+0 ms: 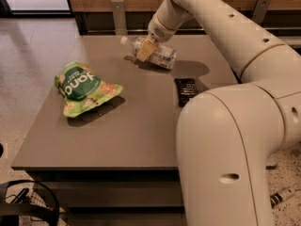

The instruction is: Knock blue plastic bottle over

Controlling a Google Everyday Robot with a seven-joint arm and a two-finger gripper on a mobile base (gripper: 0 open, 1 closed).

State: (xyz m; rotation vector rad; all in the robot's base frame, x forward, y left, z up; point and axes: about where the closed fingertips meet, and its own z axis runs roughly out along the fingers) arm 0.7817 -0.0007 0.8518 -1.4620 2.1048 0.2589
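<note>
The blue plastic bottle point(162, 56) is a clear ribbed bottle with a white cap and pale label. It lies almost flat on its side at the far middle of the grey table point(117, 135), cap pointing left. My gripper point(145, 50) comes down from the upper right and is shut across the bottle's middle, one tan finger point(146, 49) showing in front of it. The bottle's body is at or just above the tabletop, with its shadow right beneath.
A green snack bag point(84, 88) lies at the table's left. A flat black bar point(186, 91) lies right of centre, close below the bottle. My white arm point(225, 27) and body point(225, 164) fill the right side. A wooden wall with rail posts point(118, 13) runs behind the table.
</note>
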